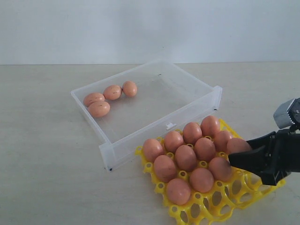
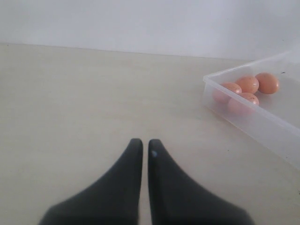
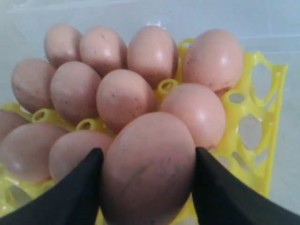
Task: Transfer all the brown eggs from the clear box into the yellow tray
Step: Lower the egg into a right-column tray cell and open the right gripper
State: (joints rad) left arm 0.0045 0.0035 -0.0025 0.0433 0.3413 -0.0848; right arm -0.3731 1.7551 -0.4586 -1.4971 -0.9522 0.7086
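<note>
In the exterior view the clear box (image 1: 129, 147) sits on the pale surface (image 1: 47, 164), angled, with four brown eggs (image 1: 112, 92) gathered in its far left corner. Three of them lie in a short row and the fourth is just in front. The yellow tray (image 1: 220, 201) sits just beside the box's near right wall, and eleven eggs (image 1: 185, 157) fill its cups in three rows on the side nearest the box. The cups along the front edge are bare. My right end effector (image 1: 239, 152) reaches in from the right over the tray's right part, its black fingers on either side of the held egg (image 1: 238, 146). My left end effector does not appear in this view.

In the left wrist view my left end effector (image 2: 142, 143) hangs over bare surface (image 2: 84, 117), its two fingers together with only a thin slit between them and nothing in it. The box (image 2: 253, 124) is well off to the side, with the four eggs (image 2: 247, 84) in its corner.

In the right wrist view my right end effector (image 3: 146, 157) is clamped on the held egg (image 3: 147, 183), one black finger (image 3: 75, 187) pressed to each flank. The other eggs (image 3: 124, 96) stand packed close beyond it in the tray (image 3: 262, 93). I cannot tell whether the held egg rests in a cup or hangs just above one.
</note>
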